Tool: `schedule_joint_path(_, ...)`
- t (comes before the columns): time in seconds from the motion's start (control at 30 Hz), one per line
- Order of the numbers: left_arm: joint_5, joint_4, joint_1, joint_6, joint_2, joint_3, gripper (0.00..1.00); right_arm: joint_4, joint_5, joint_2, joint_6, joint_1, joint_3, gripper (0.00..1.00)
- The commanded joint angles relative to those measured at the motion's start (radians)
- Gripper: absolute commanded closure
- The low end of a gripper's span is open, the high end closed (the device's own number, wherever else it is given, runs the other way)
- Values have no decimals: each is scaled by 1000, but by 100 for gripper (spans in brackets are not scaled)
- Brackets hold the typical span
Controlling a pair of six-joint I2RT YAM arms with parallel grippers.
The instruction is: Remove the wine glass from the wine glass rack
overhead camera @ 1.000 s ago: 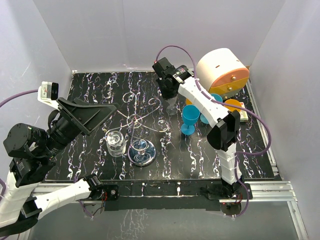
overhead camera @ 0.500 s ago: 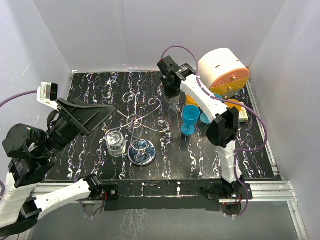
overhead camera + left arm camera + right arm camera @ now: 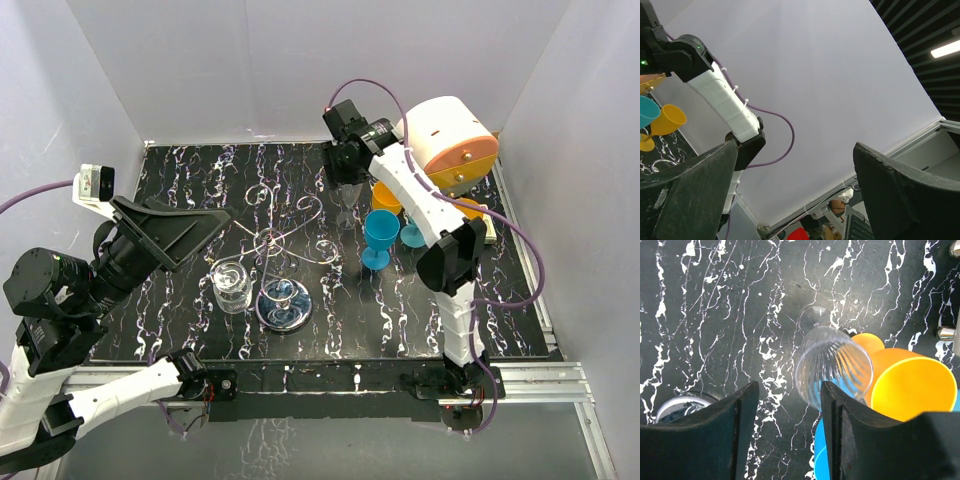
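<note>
At the far centre of the black, white-veined tabletop (image 3: 200, 180), the wine glass (image 3: 832, 365) stands upright on its foot, clear of the wine glass rack (image 3: 285, 240) and to the right of the rack's scrolled wire arms. The right end effector (image 3: 789, 390) hangs directly above it, fingers spread. In the right wrist view the gap between the fingers shows bare tabletop, and the ribbed bowl of the glass sits just off the inner edge of the right-hand finger, gripped by neither.

Beside the glass on its right are an orange cup (image 3: 912, 385) and a blue goblet (image 3: 380, 232), with a teal goblet (image 3: 412, 237) just beyond. A cream-and-orange drum (image 3: 445, 140) occupies the far right corner.

The rack rests on its round shiny base near the middle of the tabletop. A second clear glass (image 3: 231, 285) lies close to the left of that base; whether it hangs from an arm or stands on the surface cannot be told.

The left end effector (image 3: 796, 147) is raised at the near left, well apart from the rack. Its fingers are spread wide and hold nothing, aimed at the white enclosure wall.
</note>
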Motion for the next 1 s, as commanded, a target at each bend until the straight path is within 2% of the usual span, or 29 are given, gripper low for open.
schedule_joint_path(0.0, -4, 19, 0, 2, -8, 15, 1, -13, -23, -162, 28, -6, 53, 46)
schedule_joint_path(0.17, -11, 9, 0, 4, -26, 4, 1, 28, -107, -356, 43, -6, -67, 28)
schedule_joint_path(0.3, -32, -6, 0, 10, -50, -9, 1, 171, -198, -601, 55, -6, -310, 13)
schedule_joint_path(0.4, -52, -29, 0, 19, -61, -10, 1, 347, -268, -807, 74, -6, -515, 2)
schedule_joint_path(0.47, -67, -50, 0, 29, -59, -3, 1, 495, -338, -964, 117, -6, -656, 2)
schedule_joint_path(0.53, -83, -76, 0, 38, -49, 14, 1, 621, -445, -1050, 172, -6, -747, 2)
schedule_joint_path(0.63, -107, -111, 0, 55, -31, 38, 1, 728, -631, -1085, 278, -5, -799, 2)
schedule_joint_path(0.7, -123, -128, 0, 66, -20, 53, 1, 782, -700, -1092, 360, -3, -823, 2)
schedule_joint_path(0.87, -173, -180, 0, 90, 7, 97, 1, 794, -714, -1084, 421, 26, -830, 2)
schedule_joint_path(0.97, -209, -224, 0, 92, 19, 122, 1, 768, -683, -1049, 423, 98, -801, 2)
